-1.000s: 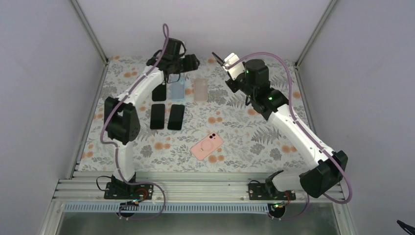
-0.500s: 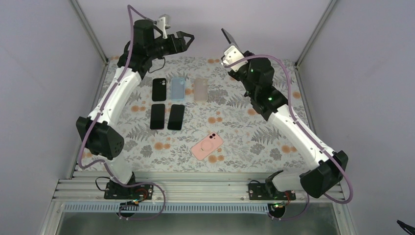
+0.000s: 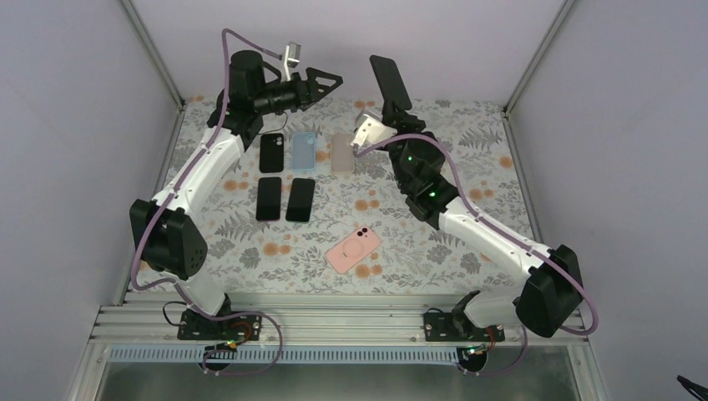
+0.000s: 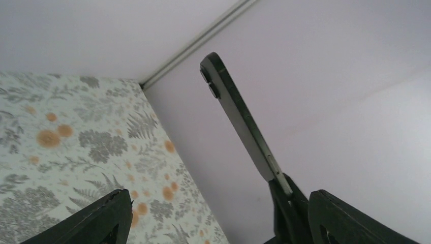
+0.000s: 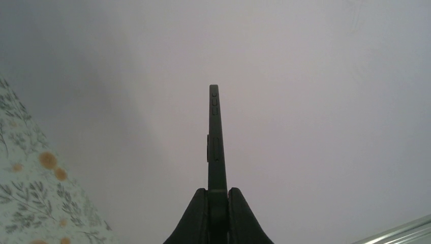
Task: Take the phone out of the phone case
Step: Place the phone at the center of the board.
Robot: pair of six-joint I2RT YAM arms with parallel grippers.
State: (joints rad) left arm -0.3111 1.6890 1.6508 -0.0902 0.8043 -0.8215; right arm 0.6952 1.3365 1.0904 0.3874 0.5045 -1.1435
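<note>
My right gripper (image 3: 391, 107) is shut on the lower end of a dark phone (image 3: 390, 80) and holds it up in the air above the back of the table. The right wrist view shows this phone (image 5: 216, 147) edge-on, rising from between the closed fingers of the gripper (image 5: 217, 193). I cannot tell whether a case is on it. My left gripper (image 3: 326, 87) hangs open in the air to the left of the phone, apart from it. From the left wrist the phone (image 4: 239, 122) slants up near the right finger of the open gripper (image 4: 218, 206), nothing between the fingers.
On the floral cloth lie a pink cased phone (image 3: 353, 249), two black phones (image 3: 269, 198) (image 3: 300, 199), and behind them a black one (image 3: 271, 153), a light blue case (image 3: 302, 151) and a pale case (image 3: 342, 154). Walls enclose the table on three sides.
The left arm has lifted from the row of cases into the air and its gripper has opened wider. The right arm has tilted the dark phone upward and raised it a little.
</note>
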